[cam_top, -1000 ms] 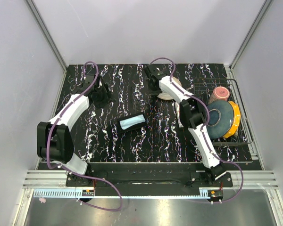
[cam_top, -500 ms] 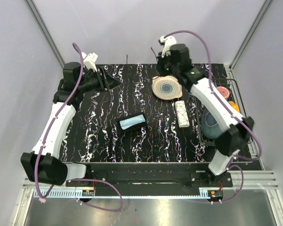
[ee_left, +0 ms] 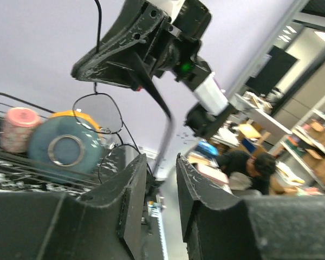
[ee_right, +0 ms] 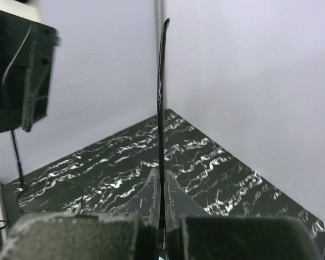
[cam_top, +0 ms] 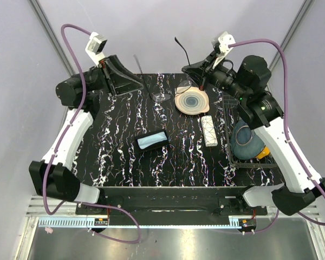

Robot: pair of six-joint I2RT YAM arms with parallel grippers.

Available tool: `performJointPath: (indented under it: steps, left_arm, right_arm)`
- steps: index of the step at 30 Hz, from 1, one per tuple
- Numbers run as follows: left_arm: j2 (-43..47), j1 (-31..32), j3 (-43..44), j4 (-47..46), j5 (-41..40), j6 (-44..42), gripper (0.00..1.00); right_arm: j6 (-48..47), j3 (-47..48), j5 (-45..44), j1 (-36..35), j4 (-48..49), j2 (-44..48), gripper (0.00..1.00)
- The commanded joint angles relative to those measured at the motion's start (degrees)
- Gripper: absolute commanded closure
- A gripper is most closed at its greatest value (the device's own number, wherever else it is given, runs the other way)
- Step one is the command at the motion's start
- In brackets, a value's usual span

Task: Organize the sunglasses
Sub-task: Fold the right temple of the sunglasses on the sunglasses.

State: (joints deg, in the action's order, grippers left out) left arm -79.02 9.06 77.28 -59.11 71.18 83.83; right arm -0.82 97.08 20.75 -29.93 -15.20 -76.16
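The sunglasses [cam_top: 161, 98] are a thin black wire pair with clear-looking round lenses [ee_left: 97, 112], held in the air above the back of the table between my two grippers. My right gripper [cam_top: 194, 69] is shut on one temple arm [ee_right: 160, 97], which rises straight up from between its fingers [ee_right: 161, 187]. My left gripper [cam_top: 135, 85] is at the other side, its jaws a little apart. The other temple arm [ee_left: 163, 127] runs down into that gap [ee_left: 160, 165]; I see no contact with either finger.
On the marbled black table lie an open black case with a blue lining [cam_top: 152, 141], a white oblong box [cam_top: 208, 130] and a tan plate [cam_top: 192, 101]. A wire dish rack [cam_top: 231, 160] at the right holds a blue plate [cam_top: 248, 138], an orange plate [cam_top: 265, 153] and a pink cup [ee_left: 19, 127].
Both arms have risen from the table and swung back, lifting the sunglasses into the air. The left jaws have narrowed around a temple arm. The right gripper stayed shut.
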Motion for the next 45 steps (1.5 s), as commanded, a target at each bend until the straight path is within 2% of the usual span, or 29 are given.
performJointPath:
  steps: [1, 10, 13, 14, 15, 16, 17, 18, 19, 21, 22, 26, 32, 39, 45]
  left_arm:
    - [-3.6, 5.3, 5.3, -36.3, 4.1, 22.0, 0.68]
    - [-3.2, 13.0, 4.6, -24.1, 3.2, 11.4, 0.70]
    - [-2.0, 14.0, 2.4, -10.9, 1.7, 1.4, 0.70]
    - [-1.4, 14.1, 2.0, -0.2, 1.2, -2.5, 0.69]
    - [0.3, 14.5, 2.0, 7.3, -0.3, -13.1, 0.68]
    - [1.2, 14.6, 3.4, 28.1, -2.0, -20.3, 0.62]
    - [3.1, 14.8, 5.1, 40.7, -4.5, -28.7, 0.59]
    - [3.5, 16.2, 7.6, 52.5, -11.6, -45.1, 0.54]
    - [3.9, 17.0, 12.2, 68.7, -15.0, -50.6, 0.42]
    - [4.6, 17.8, 13.2, 71.9, -18.0, -53.2, 0.33]
    - [5.0, 17.9, 12.7, 73.1, -19.2, -53.2, 0.23]
    - [6.3, 18.3, 12.4, 80.2, -26.8, -56.7, 0.08]
    - [4.7, 19.2, 13.1, 83.3, -29.7, -58.3, 0.07]
    - [1.5, 19.9, 16.6, 88.0, -27.3, -63.4, 0.06]
    - [5.5, 19.5, 19.5, 92.0, -34.2, -67.7, 0.01]
  right_arm:
    - [0.5, -1.8, 8.6, 0.2, 5.0, 2.2, 1.00]
    - [2.9, -2.3, 13.6, 0.1, 5.1, 2.4, 1.00]
    - [3.4, -2.8, 15.3, 0.2, 5.7, 2.9, 1.00]
    - [3.5, -2.9, 15.7, 0.2, 6.0, 3.1, 1.00]
    - [3.6, -3.2, 16.3, 0.1, 6.5, 3.3, 1.00]
    - [3.6, -3.4, 16.5, 0.1, 6.8, 3.9, 1.00]
    - [3.5, -3.6, 16.6, 0.1, 7.0, 4.1, 1.00]
    - [3.5, -3.6, 16.9, 0.1, 7.3, 4.2, 1.00]
    - [3.4, -3.6, 17.2, 0.1, 7.1, 4.2, 1.00]
    - [2.8, -3.6, 17.5, 0.1, 6.9, 4.1, 1.00]
    - [2.7, -3.6, 17.6, 0.1, 6.9, 4.0, 1.00]
    - [2.1, -3.9, 18.0, 0.1, 7.6, 4.2, 1.00]
    - [2.1, -4.3, 19.8, 0.1, 9.1, 3.5, 1.00]
    - [1.5, -5.2, 21.3, -0.7, 9.7, 1.8, 1.00]
    - [1.1, -7.2, 18.0, -0.7, 10.9, 2.5, 1.00]
